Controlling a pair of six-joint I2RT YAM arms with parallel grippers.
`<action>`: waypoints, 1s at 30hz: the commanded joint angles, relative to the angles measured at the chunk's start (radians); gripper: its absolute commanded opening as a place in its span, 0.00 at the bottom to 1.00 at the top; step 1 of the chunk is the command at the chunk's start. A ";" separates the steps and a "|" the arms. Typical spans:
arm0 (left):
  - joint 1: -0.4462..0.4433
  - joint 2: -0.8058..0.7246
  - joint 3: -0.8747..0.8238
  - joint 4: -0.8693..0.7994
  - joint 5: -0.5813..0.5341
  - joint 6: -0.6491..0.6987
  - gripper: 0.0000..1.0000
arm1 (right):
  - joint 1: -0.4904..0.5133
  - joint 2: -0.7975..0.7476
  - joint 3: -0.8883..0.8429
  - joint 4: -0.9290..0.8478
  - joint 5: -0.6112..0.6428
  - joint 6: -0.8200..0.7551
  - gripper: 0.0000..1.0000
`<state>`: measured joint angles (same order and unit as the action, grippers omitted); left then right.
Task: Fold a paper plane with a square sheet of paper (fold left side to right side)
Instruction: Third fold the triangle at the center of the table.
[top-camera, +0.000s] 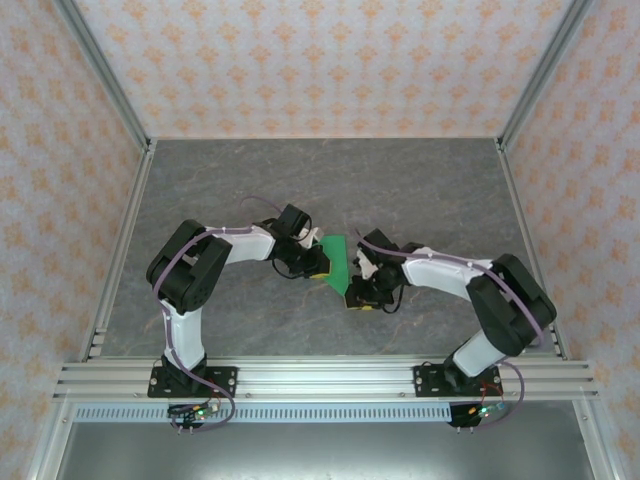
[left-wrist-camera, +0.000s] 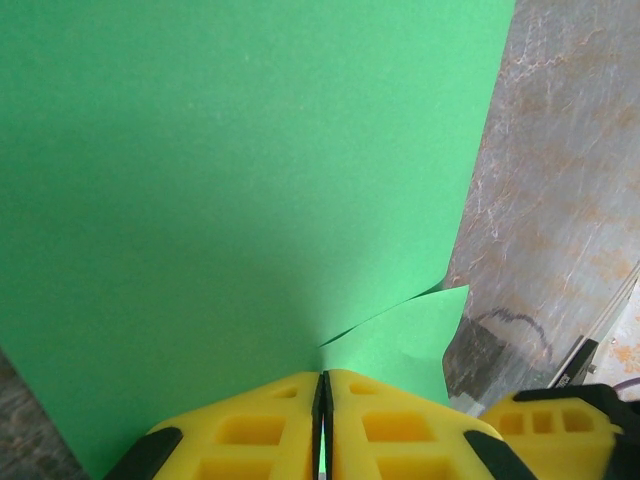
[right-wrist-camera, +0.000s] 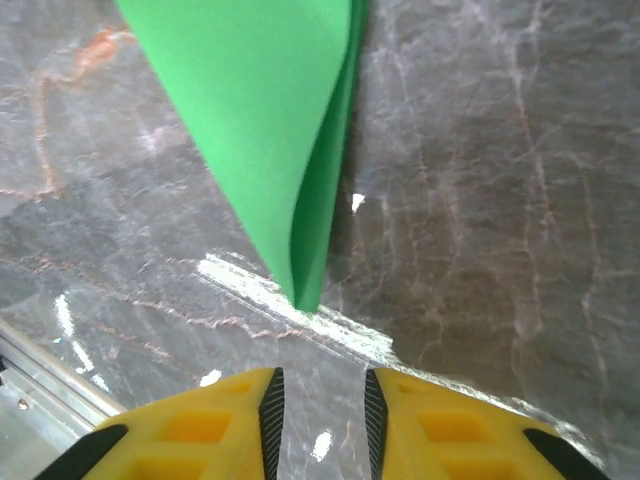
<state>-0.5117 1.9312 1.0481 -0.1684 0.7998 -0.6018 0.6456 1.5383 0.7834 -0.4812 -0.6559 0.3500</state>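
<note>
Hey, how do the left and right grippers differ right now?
The left gripper is shut, pinching the green paper; the right gripper stands open with nothing in its gap. The left gripper touches the green paper, while the right gripper sits short of its pointed end, table showing between. Both are yellow with black inner faces.

Green sheet (left-wrist-camera: 240, 180) cut off at pic top in both wrist cams.

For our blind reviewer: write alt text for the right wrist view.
A folded green sheet of paper tapers to a point over the grey marbled table, its two layers bowing apart. Just short of the tip, the right gripper holds its yellow fingers apart, nothing between them.
</note>
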 joint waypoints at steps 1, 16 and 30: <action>0.007 0.014 0.003 -0.068 -0.100 0.013 0.11 | 0.002 -0.068 0.040 0.000 0.032 0.050 0.27; -0.007 -0.010 0.030 -0.064 -0.081 0.008 0.12 | 0.002 0.161 0.084 0.102 0.058 0.121 0.04; -0.090 -0.163 -0.017 -0.068 -0.071 -0.005 0.11 | 0.002 0.205 0.008 0.103 0.129 0.131 0.00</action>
<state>-0.5781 1.7996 1.0565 -0.2195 0.7437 -0.6025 0.6453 1.6859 0.8490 -0.3496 -0.6434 0.4652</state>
